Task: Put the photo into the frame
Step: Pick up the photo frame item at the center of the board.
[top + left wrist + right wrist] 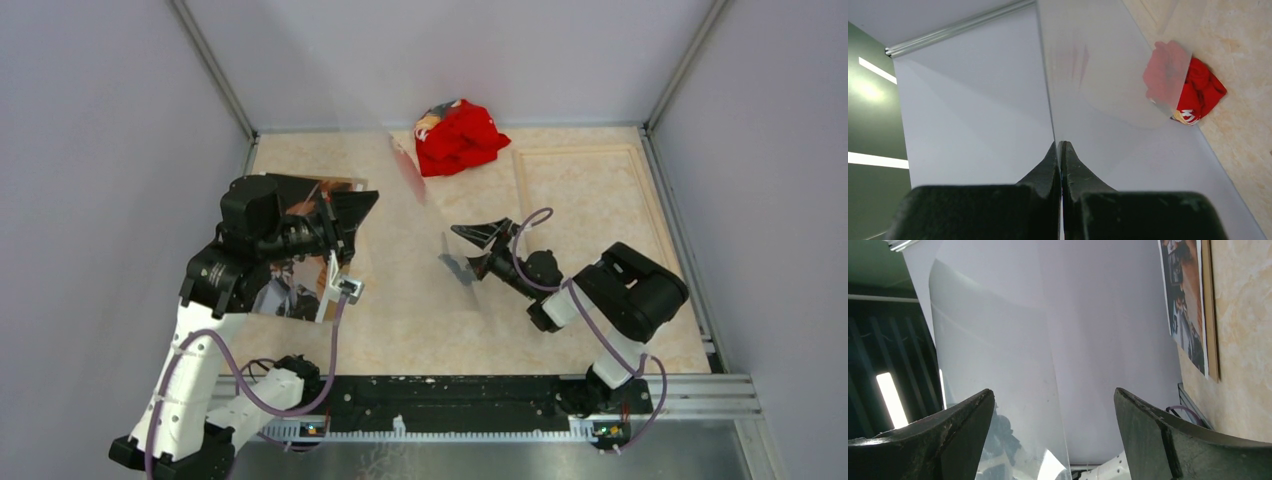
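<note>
Your left fingers [1048, 167] are pinched shut on one edge of the clear pane [1108, 75], which stands up off the counter [440, 320]. Your right fingers [960, 420] gape wide around its other edge, gripping nothing. On that one thin hold the pane could bow, twist or slip if the right closes off-centre. The photo [1188, 305] lies centre left overhead on its backing board [1212, 315], the frame [580, 150] upper right; a dropped pane could strike either.
</note>
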Available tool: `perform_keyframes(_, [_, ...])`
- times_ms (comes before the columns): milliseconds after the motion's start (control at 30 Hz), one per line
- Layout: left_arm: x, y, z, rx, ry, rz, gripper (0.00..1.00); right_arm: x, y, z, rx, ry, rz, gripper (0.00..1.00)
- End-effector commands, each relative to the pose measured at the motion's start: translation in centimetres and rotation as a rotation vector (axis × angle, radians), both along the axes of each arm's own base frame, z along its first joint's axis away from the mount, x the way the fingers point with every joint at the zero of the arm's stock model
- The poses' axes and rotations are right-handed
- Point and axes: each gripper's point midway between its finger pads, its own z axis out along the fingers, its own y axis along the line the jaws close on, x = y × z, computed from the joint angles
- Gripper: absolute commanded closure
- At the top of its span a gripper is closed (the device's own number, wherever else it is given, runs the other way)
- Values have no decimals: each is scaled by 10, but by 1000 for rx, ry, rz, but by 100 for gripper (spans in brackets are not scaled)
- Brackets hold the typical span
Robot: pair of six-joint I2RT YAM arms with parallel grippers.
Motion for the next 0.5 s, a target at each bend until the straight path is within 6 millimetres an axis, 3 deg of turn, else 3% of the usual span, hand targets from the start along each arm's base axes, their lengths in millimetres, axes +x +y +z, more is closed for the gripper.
perform_keyframes(0, [-17,-10,40,209,-583,-162,100,0,-8,49,171,-114,-39,13])
perform_keyframes(300, [-23,2,25,222,-510,-108,100,-7,-34,74,210,-187,-57,21])
perform_keyframes(467, [-33,9,12,244,-458,-98,100,-6,-47,102,245,-267,-52,25])
